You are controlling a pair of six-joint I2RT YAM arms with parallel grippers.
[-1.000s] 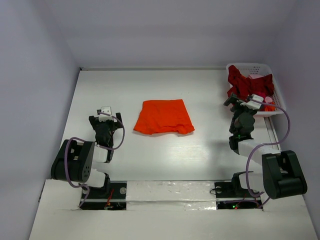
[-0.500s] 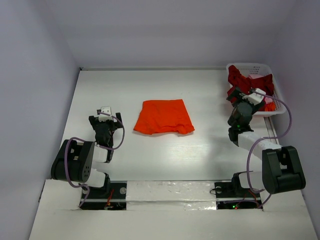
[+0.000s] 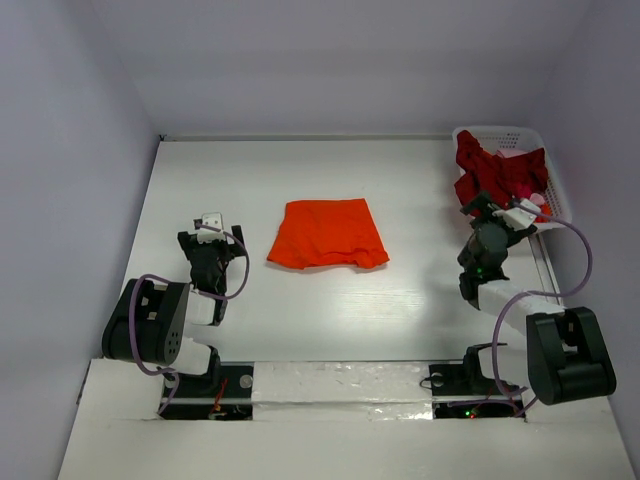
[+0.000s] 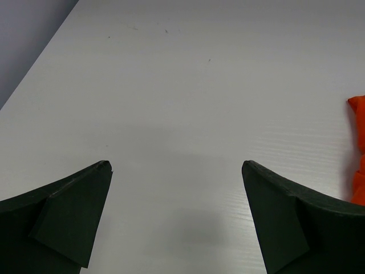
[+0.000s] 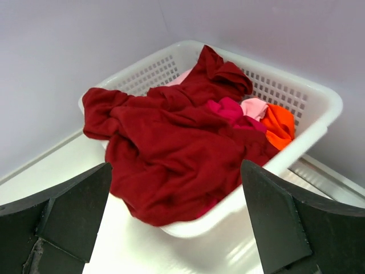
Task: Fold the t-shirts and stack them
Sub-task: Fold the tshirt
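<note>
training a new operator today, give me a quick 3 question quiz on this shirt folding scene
1. True or false: the orange t-shirt lies folded on the table, outside the basket.
2. What does the wrist camera of the right gripper mostly show? A) a dark red t-shirt spilling over the basket's rim B) bare table only C) the left arm
3. Fill in: the left gripper is ____ (open/shut) and holds nothing.

Key: 1 true; 2 A; 3 open.
</note>
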